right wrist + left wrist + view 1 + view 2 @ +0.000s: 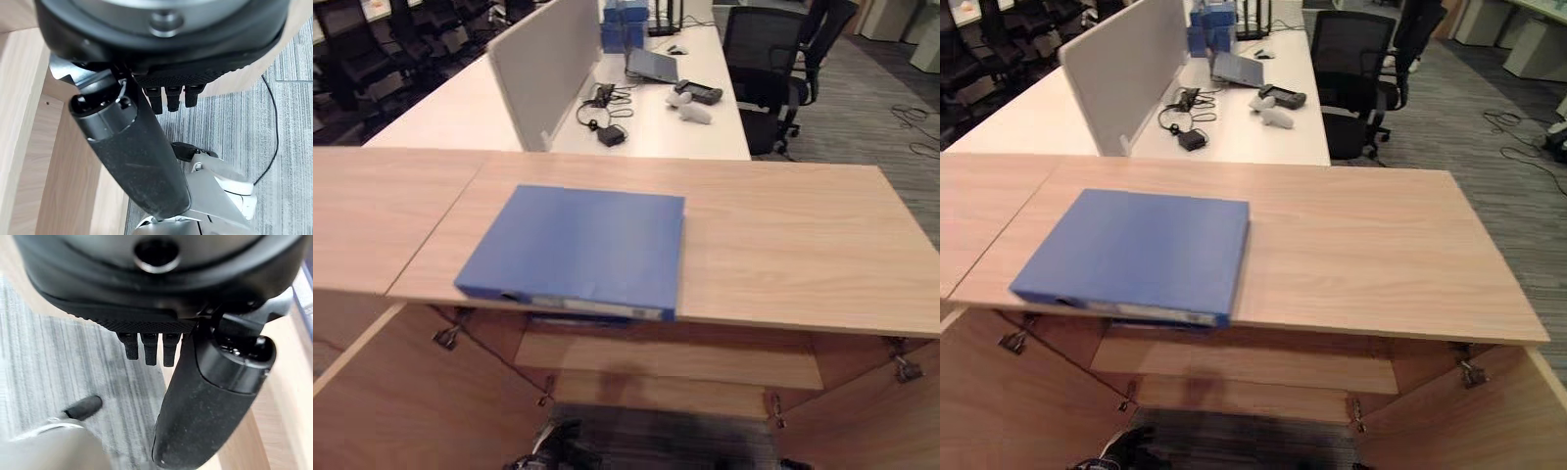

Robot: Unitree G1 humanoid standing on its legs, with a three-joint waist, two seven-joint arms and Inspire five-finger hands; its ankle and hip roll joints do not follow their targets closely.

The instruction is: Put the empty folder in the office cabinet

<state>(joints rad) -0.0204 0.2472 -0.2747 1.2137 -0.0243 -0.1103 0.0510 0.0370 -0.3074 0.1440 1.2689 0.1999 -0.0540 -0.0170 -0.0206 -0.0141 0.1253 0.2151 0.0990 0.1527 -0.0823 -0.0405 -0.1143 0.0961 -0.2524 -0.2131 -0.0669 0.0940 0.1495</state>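
A blue folder (578,250) is seen lying flat on the top of a low wooden cabinet (783,245), on the left half of that top and at its near edge. Its labelled spine (592,306) is turned toward the robot and runs left to right along the edge, slightly overhanging it; the longer side of the folder cannot be told. Below the top, the cabinet is shown with both doors (401,401) swung open, and a wooden shelf (666,357) with another blue folder on it is seen inside. The left hand (205,396) is seen in its wrist view over grey carpet beside a door, its fingers relaxed and apart, nothing held. The right hand (132,156) is likewise shown slack and empty by the other door. Behind the cabinet, a white desk (675,122) with a grey divider (543,69) is visible.
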